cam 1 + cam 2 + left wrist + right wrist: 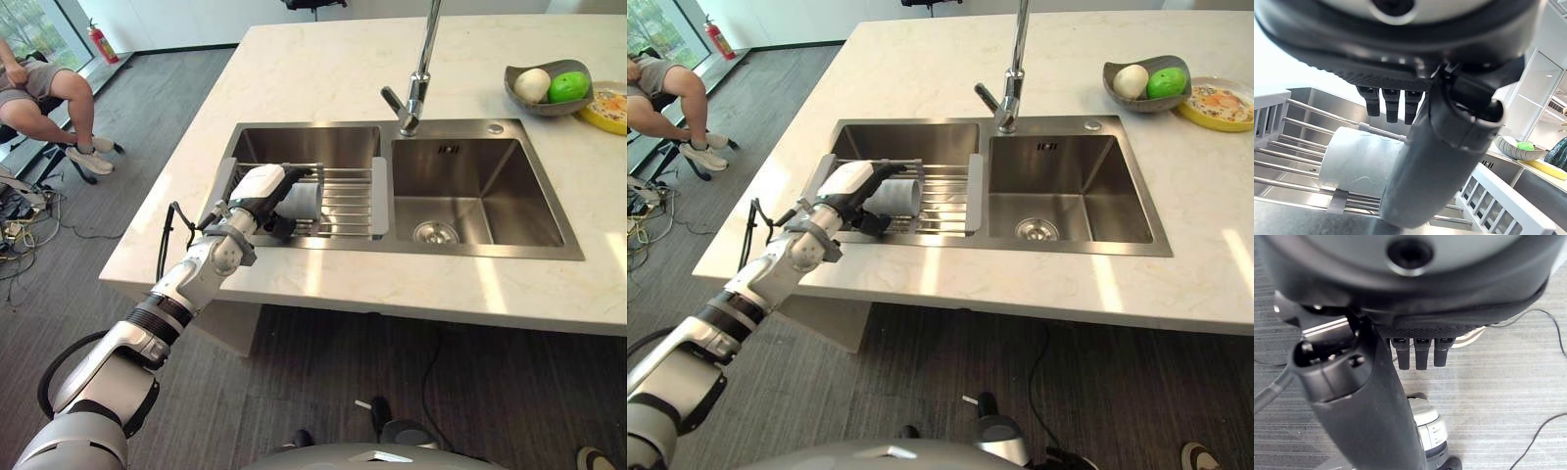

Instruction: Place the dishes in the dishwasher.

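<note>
Pale marble worktop point(323, 69) carries a double sink point(470, 196). From the head, your left hand point(263, 191) sits beside the cup point(302, 201) lying on the drying rack point(345, 201). At the left wrist, fingers point(1386, 104) reach around the cup from the side, thumb alongside, nothing gripped. At the right wrist, your right hand point(1400, 308) is relaxed, empty, over floor.

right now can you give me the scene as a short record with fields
left hand: open, beside the cup, not yet closed on it
right hand: open, above the carpeted floor
cup: pale, lying on its side on the rack
rack: wire drying rack across the left basin
sink: double steel sink, right basin bare
faucet: behind the divider
bowl: grey, on the counter to the right, holding a white and a green item
person: seated, far left
</note>
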Robot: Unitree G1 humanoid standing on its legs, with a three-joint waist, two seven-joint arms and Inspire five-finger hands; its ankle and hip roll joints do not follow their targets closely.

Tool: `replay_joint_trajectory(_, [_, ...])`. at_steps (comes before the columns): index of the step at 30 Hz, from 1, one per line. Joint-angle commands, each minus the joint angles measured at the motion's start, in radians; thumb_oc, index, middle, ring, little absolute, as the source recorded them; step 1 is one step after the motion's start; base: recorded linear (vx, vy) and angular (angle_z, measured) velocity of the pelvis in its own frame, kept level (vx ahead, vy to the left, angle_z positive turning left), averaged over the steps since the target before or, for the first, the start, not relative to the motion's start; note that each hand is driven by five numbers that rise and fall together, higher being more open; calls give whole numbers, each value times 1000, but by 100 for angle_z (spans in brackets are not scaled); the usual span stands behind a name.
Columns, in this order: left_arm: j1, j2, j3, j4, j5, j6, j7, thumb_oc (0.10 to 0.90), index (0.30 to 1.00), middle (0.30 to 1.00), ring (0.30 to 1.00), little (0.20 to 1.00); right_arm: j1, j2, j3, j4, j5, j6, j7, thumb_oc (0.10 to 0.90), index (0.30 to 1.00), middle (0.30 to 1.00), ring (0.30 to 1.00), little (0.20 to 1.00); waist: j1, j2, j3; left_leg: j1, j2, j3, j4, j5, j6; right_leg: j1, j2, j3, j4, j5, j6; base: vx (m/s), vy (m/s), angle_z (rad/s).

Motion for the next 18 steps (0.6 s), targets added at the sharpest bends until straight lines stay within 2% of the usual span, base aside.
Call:
replay_joint_trajectory(1, [-219,34,6,76,41,-15,66,800,900,900,900,900,-12,18,10,10,39,-10,-1,800,900,900,900,900,-4,-68,-29,21,48,6,4,-47,-18,39,-138,-2,16,-50,156,0,0,0])
replay_joint_trajectory(9, [-325,0,-40,244,55,31,85,800,900,900,900,900,-45,15,27,12,54,-6,-8,800,900,900,900,900,-11,-69,-23,13,47,12,4,-46,-17,23,-137,7,16,-44,157,1,-1,0])
replay_joint_trajectory(18, [-382,-14,-86,353,25,41,70,800,900,900,900,900,-52,5,24,31,58,1,-10,800,900,900,900,900,-22,-72,-7,7,50,28,4,-45,-17,3,-133,23,16,-37,160,0,-1,-2])
